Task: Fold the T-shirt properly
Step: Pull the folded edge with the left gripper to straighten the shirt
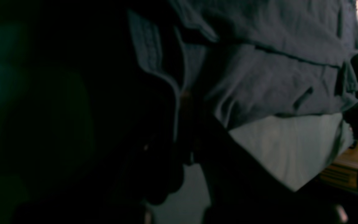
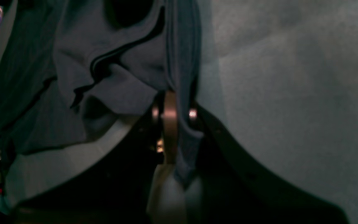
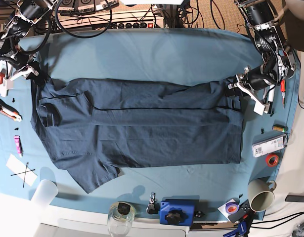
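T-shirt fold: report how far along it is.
Done: the T-shirt lies spread across the table cloth, its far long edge folded over. In hand: the left gripper and right gripper each pinch one end of that fold. Left: the near sleeve sticks out, and no crosswise fold yet.

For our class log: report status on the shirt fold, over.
Left claw and right claw both shut on T-shirt. One long edge folded over. Nothing blocking.

left gripper [image 1: 183, 102]: dark, mostly in shadow, jaws closed on a hemmed edge of the T-shirt [image 1: 278, 71] | cloth: wrinkled, folded layers spreading up and right of fingers | table cloth [image 1: 287, 149]: pale patch below-right of fingers | left of fingers: dark, unreadable
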`<action>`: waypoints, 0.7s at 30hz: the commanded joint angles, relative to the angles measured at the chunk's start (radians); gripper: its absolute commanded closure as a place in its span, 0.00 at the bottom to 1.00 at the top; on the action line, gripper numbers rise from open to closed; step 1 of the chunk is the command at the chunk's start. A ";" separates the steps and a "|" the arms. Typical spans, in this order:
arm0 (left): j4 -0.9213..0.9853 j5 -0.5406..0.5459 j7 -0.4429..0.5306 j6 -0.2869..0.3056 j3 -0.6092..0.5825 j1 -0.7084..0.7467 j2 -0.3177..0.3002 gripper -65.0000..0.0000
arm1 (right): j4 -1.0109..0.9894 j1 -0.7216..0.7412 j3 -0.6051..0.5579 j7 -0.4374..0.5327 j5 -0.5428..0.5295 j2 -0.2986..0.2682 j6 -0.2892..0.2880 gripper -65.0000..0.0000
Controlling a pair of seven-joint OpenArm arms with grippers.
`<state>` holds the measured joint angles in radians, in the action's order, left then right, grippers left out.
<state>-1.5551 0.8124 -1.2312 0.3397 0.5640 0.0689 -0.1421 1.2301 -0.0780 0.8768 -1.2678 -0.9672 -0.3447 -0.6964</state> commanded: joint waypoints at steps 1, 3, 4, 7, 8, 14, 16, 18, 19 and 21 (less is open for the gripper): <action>-0.020 -0.022 -0.032 -0.008 0.002 0.011 -0.015 1.00 | 0.014 0.006 0.007 0.010 -0.019 -0.025 -0.002 1.00; -0.039 -0.022 -0.032 -0.007 0.002 0.030 -0.029 1.00 | 0.014 0.006 0.008 0.011 -0.020 -0.036 -0.002 1.00; -0.046 -0.022 -0.032 -0.007 0.002 0.039 -0.038 1.00 | 0.014 0.006 0.008 0.011 -0.022 -0.044 -0.002 1.00; -0.070 -0.005 -0.032 -0.006 0.002 0.066 -0.073 1.00 | 0.014 0.006 0.008 0.008 -0.043 -0.080 -0.002 1.00; -0.076 0.013 -0.033 -0.004 0.002 0.072 -0.085 1.00 | 0.014 0.006 0.008 0.003 -0.049 -0.092 -0.002 1.00; -0.111 0.037 -0.037 0.000 0.002 0.119 -0.136 1.00 | 0.014 0.006 0.009 -0.083 -0.135 -0.154 -0.002 1.00; -0.125 0.043 -0.039 0.000 0.002 0.142 -0.141 1.00 | 0.014 0.006 0.009 -0.097 -0.143 -0.158 -0.002 1.00; -0.143 0.049 -0.042 0.001 0.002 0.167 -0.141 1.00 | 0.014 0.002 0.009 -0.109 -0.143 -0.157 -0.002 1.00; -0.154 0.050 -0.043 0.001 0.002 0.179 -0.141 1.00 | 0.014 -0.004 0.009 -0.111 -0.147 -0.157 -0.002 1.00; -0.174 0.049 -0.043 0.001 0.002 0.203 -0.141 1.00 | 0.014 -0.022 0.009 -0.110 -0.154 -0.157 -0.002 1.00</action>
<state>-1.7145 0.8661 -1.2636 0.3443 0.5613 0.2714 -0.2642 1.2289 -0.1043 0.8768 -1.3972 -1.1023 -0.4683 -0.6971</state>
